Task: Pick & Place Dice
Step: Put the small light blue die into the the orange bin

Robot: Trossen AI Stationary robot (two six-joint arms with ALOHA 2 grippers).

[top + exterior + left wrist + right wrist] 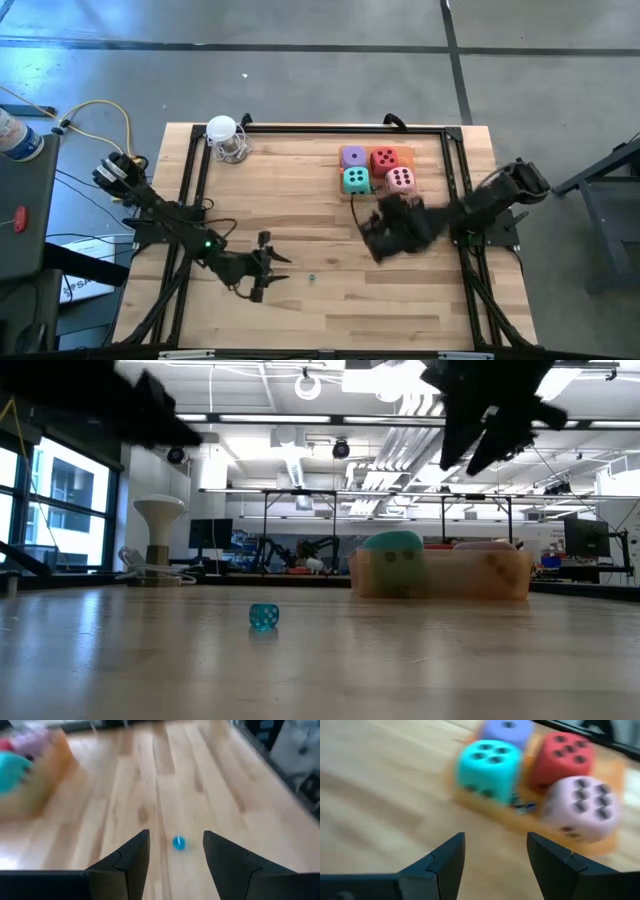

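Observation:
Four big dice sit together in a shallow orange tray (409, 157) at the table's far side: purple (352, 156), red (384, 159), teal (356, 180) and pink (400, 180). My right gripper (378, 238) hovers open just on the near side of the tray, pointing slantwise down at the dice; its wrist view shows the teal die (490, 766) and pink die (582, 807) ahead of its fingers. My left gripper (262, 268) stands open near the table's middle front, above the wood. A tiny blue die (178, 843) lies ahead of its fingers.
A small clear glass object with a white top (227, 140) stands at the far left. Black frame rails (300, 128) run along the table's edges. Tiny dice (522, 806) lie in the tray between the big dice. Bare wood spreads between the two grippers.

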